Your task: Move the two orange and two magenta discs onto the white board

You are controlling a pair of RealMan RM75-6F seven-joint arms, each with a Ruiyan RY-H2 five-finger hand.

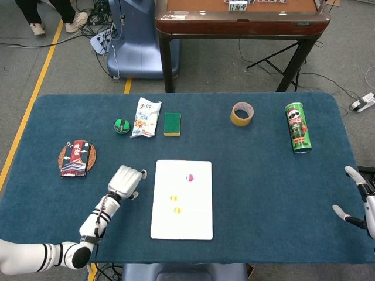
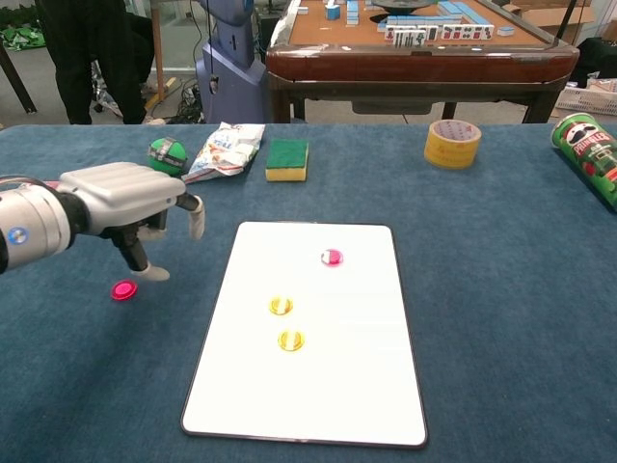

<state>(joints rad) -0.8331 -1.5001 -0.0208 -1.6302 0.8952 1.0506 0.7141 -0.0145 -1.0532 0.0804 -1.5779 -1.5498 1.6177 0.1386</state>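
On the white board (image 2: 318,386): one magenta disc (image 2: 332,258), two orange discs (image 2: 281,307). Off it, on the cloth to its left: second magenta disc (image 2: 123,289), just beside your left hand (image 2: 130,198), whose fingers point down, holding nothing. Right hand (image 1: 358,199): spread, idle at the table edge. Advice: you lower thumb and fingertip astride the flat disc, pinch its rim, lift clear before crossing.

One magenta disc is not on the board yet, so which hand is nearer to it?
Left. The left hand hovers just above the loose magenta disc, left of the white board. The right hand sits at the table's far right edge.
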